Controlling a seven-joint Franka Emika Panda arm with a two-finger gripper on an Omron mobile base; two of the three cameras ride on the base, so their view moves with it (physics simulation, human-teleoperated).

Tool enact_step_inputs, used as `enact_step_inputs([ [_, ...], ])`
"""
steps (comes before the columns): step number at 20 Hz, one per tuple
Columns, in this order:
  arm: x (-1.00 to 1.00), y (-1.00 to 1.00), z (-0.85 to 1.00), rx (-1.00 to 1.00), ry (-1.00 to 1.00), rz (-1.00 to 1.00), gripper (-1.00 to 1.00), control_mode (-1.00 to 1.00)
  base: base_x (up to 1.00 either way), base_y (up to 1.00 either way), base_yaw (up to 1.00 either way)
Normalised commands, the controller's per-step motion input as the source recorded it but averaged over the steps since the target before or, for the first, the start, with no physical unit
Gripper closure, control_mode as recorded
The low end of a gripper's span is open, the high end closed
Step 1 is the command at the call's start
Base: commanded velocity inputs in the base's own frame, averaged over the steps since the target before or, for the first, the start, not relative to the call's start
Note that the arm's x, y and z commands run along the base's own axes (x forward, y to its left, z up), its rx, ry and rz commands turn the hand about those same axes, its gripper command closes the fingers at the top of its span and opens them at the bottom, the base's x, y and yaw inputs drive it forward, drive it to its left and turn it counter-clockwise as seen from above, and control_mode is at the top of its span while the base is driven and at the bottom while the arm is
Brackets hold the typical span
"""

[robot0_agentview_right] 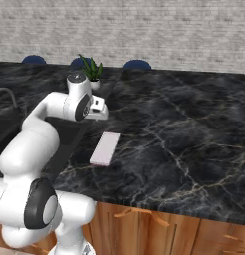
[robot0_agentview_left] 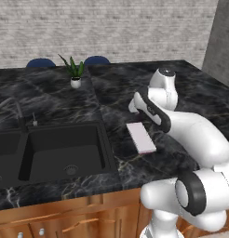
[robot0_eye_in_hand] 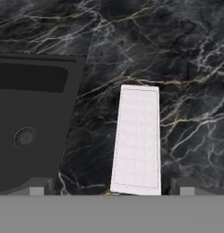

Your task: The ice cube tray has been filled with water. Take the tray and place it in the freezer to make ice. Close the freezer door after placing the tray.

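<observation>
The ice cube tray [robot0_agentview_left: 141, 137] is a pale pinkish-white slab lying flat on the black marble counter [robot0_agentview_left: 125, 88], just right of the sink. It also shows in the right base view as the tray [robot0_agentview_right: 105, 148] and runs lengthwise up the hand view as the tray [robot0_eye_in_hand: 136, 139]. My gripper [robot0_eye_in_hand: 111, 189] hangs above the tray's near end and is open, with the dark fingertips [robot0_eye_in_hand: 37, 186] spread wider than the tray and nothing between them. The hand [robot0_agentview_left: 134, 105] hovers over the tray, seen from the other side as the hand [robot0_agentview_right: 98, 109]. The freezer door is out of view.
A dark double sink [robot0_agentview_left: 65, 148] with a faucet [robot0_agentview_left: 16, 109] lies left of the tray. A small potted plant [robot0_agentview_left: 75, 74] stands at the back. Blue chair backs [robot0_agentview_right: 137, 63] show behind the counter. A tall grey panel [robot0_agentview_left: 223, 37] rises at the far right.
</observation>
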Motion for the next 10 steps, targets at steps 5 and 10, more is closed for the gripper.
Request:
enact_step_inputs([
  [5, 0.48, 0.0, -0.14, 0.0, 0.0, 0.0, -1.0, -1.0, 0.0, 0.0, 0.0],
  [10, 0.44, 0.0, -0.19, 0.0, 0.0, 0.0, -1.0, -1.0, 0.0, 0.0, 0.0],
])
